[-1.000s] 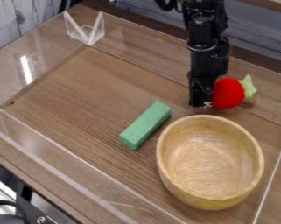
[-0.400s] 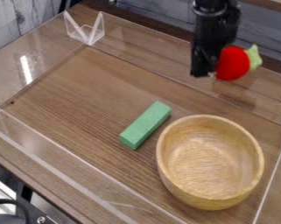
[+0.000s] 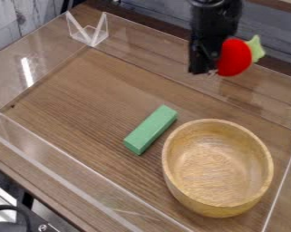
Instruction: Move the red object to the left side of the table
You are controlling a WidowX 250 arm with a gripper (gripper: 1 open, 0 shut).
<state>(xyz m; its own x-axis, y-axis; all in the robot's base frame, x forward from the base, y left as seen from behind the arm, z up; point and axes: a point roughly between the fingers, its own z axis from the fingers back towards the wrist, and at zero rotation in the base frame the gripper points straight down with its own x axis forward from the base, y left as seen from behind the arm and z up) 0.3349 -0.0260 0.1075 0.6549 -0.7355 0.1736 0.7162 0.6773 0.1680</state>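
The red object [image 3: 236, 54], a small round red toy fruit with a green top, hangs in the air above the right rear part of the table [image 3: 87, 100]. My gripper [image 3: 218, 62] points down at the end of the black arm and is shut on the red object, which sticks out to its right. The fruit is well clear of the wood surface.
A green rectangular block [image 3: 151, 129] lies near the table's middle. A wooden bowl [image 3: 217, 166] sits at the front right. Low clear acrylic walls [image 3: 39, 68] edge the table, with a clear folded piece [image 3: 87, 30] at the back left.
The gripper has lifted the red object off the table and carried it upward and slightly left. The block and bowl have not moved.
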